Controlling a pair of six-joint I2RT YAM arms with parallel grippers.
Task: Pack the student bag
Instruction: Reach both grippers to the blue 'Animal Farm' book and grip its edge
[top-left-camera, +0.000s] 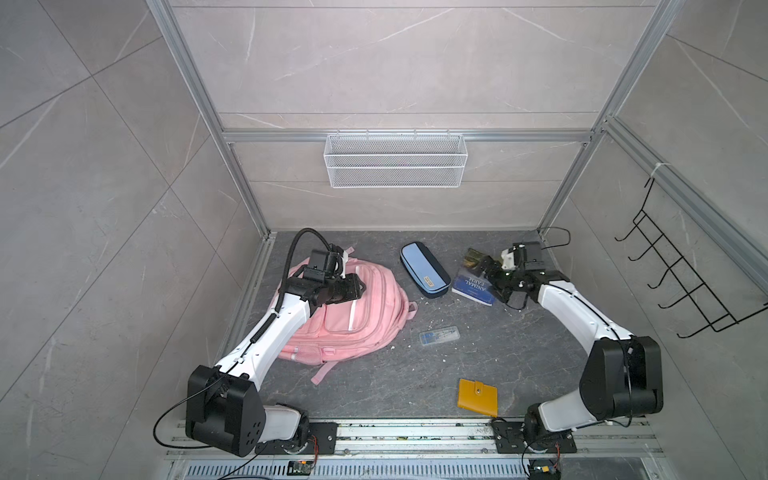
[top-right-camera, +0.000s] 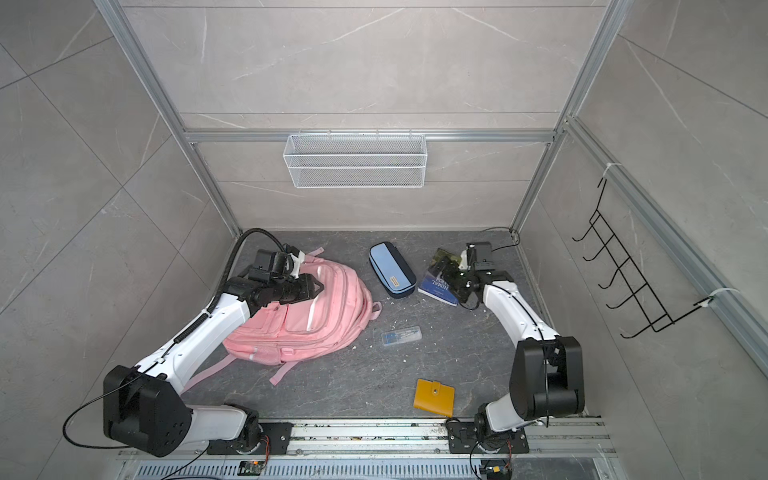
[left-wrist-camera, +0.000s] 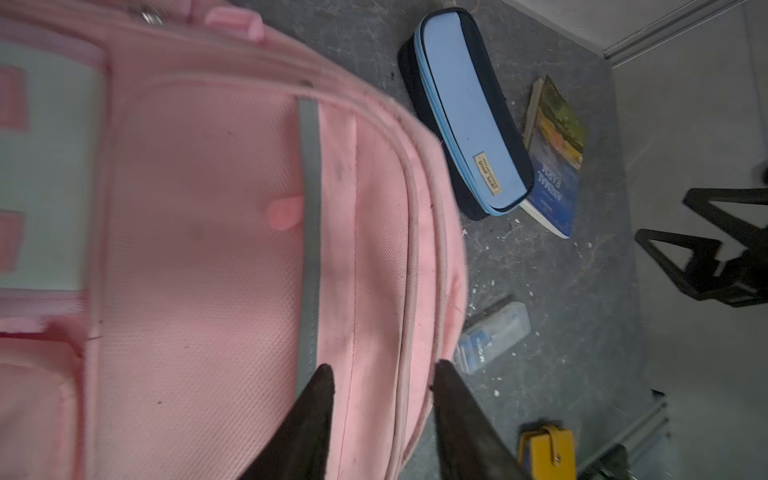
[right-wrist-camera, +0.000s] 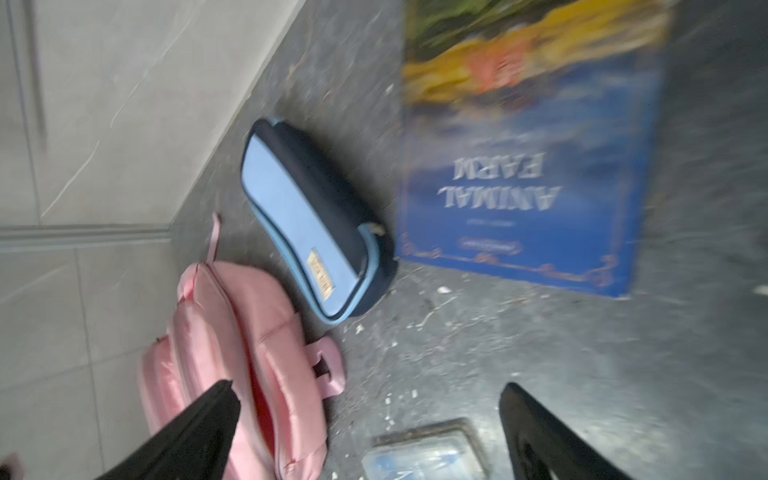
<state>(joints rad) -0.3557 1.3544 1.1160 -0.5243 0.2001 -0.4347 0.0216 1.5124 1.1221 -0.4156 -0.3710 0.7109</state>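
Now L gripper (left-wrist-camera: 384, 368) parted over student bag (top-left-camera: 365, 316), R gripper (right-wrist-camera: 369, 386) wide

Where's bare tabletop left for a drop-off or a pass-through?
Biggest free patch: front middle, bordered by the pink backpack, clear plastic box and yellow wallet. Another lies between that box and the right arm. Narrow lane between backpack and pencil case. Crowded: back right, where pencil case, Animal Farm book and right gripper bunch together.
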